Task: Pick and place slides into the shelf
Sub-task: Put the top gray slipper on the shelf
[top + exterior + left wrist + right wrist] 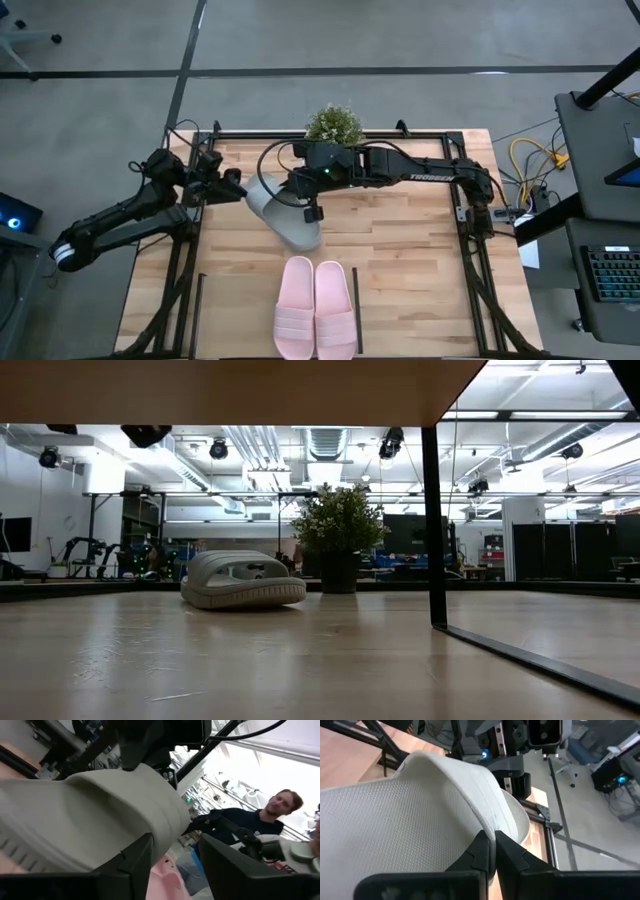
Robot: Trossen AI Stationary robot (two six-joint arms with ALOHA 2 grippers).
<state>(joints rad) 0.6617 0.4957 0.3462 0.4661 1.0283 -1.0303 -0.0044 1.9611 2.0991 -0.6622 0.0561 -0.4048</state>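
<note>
Grey-green slide (pixel 285 213): lies on the counter (pixel 400 270) toward its back left, in front of the potted plant (pixel 333 124). Right end effector (pixel 312 208): fingers pinched narrow on a second grey-green slide's strap edge, held up in the air. Left end effector (pixel 237 188): fingers partly open, at the slide's other end. Pink slides (pixel 317 309): pair side by side at the counter's front centre, between thin black shelf bars (pixel 359 312). A person (pixel 250 827) shows beyond the counter.
</note>
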